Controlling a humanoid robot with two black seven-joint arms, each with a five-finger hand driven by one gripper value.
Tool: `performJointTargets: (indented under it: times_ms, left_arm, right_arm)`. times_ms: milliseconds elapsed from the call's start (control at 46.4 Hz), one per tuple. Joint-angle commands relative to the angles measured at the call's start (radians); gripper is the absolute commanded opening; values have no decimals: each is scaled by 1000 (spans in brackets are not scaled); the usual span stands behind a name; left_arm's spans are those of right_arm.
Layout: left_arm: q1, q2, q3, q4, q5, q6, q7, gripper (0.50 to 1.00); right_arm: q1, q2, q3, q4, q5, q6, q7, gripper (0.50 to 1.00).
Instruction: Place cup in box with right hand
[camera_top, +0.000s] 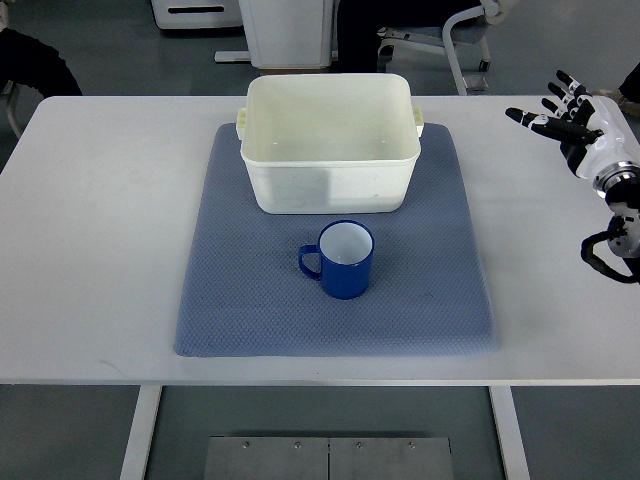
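A blue cup (343, 260) with a white inside stands upright on the blue mat (230, 290), its handle pointing left. Just behind it sits the cream plastic box (328, 180), with nothing inside. My right hand (560, 112) hovers over the table's far right side, well away from the cup, fingers spread and holding nothing. The left arm does not show.
The mat lies in the middle of a white table (90, 220). Behind the table are a white cabinet base (288, 35), a chair frame (460, 40) and a dark shape (35, 65) at the far left.
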Motion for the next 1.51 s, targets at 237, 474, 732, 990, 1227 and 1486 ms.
performJointTargets:
  times_ms: [237,474,732,990,1227,1486]
  left_arm:
    - [5,0,0,0,-1,0,0,1000]
    - [5,0,0,0,-1,0,0,1000]
    - [5,0,0,0,-1,0,0,1000]
    - [7,0,0,0,-1,0,0,1000]
    - [7,0,0,0,-1,0,0,1000]
    - [7,0,0,0,-1,0,0,1000]
  right_arm:
    - [2,14,2,0,0,-1,3,1000]
    - [5,24,0,0,0,-2,3,1000]
    - [10,21,0,1,0,-2,3,1000]
    - [10,18,2,3,0,-2,3,1000]
    - [8,20,2,5,0,-2,3,1000]
    - [5,24,0,23,-2,3,3,1000]
